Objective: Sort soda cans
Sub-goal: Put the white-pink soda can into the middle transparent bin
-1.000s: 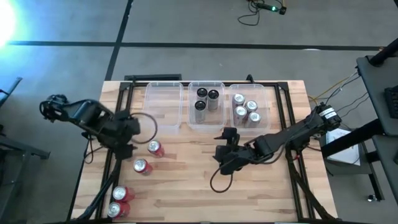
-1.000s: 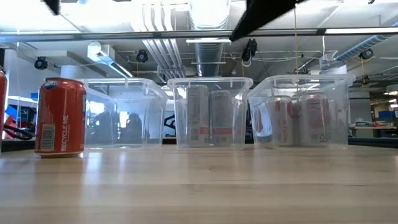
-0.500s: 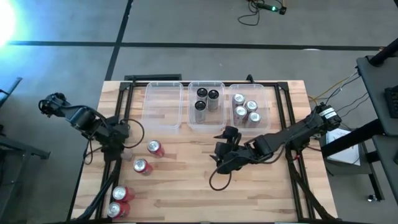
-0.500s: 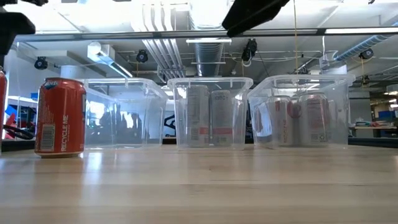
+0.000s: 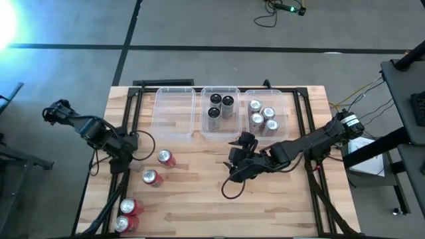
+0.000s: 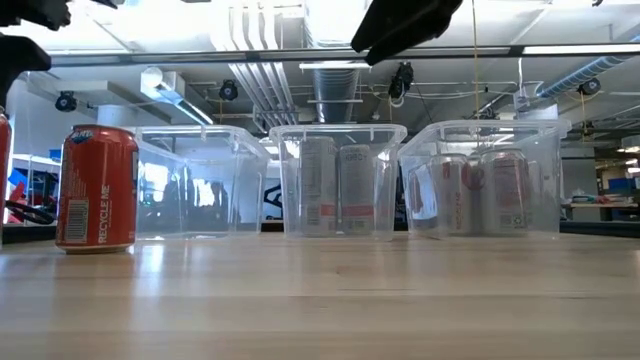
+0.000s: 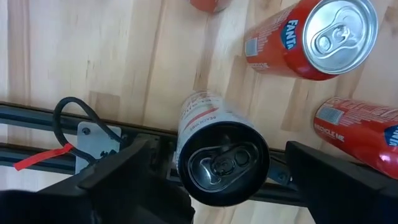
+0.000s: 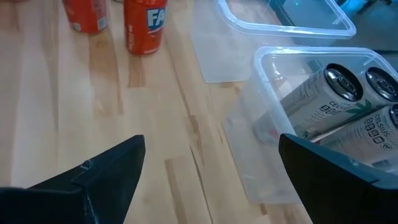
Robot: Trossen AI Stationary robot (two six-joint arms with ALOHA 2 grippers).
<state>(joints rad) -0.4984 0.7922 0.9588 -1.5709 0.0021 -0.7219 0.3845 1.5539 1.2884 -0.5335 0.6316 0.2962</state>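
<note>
High view: the left tool (image 5: pixel 126 159) hangs at the nine o'clock edge of the pale wooden surface (image 5: pixel 199 212), and four red cylindrical metal soda cans (image 5: pixel 152 176) stand loose at seven to eight o'clock. At twelve o'clock sit three clear rectangular plastic bins (image 5: pixel 174 113); the first is bare, the middle holds dark-topped cans, the last silver-topped ones. The right tool (image 5: pixel 237 158) waits near the centre.

Low view: one red can (image 6: pixel 97 187) stands upright at nine o'clock, before the bins.

Left wrist view: the left tool's fingers (image 7: pixel 124 180) are spread wide either side of a white-and-red can with a dark top (image 7: pixel 217 155), not yet touching it. I judge this the pick step; next, lower and close.

Right wrist view: the right tool's fingers (image 8: pixel 106 171) are spread wide, holding nothing.
</note>
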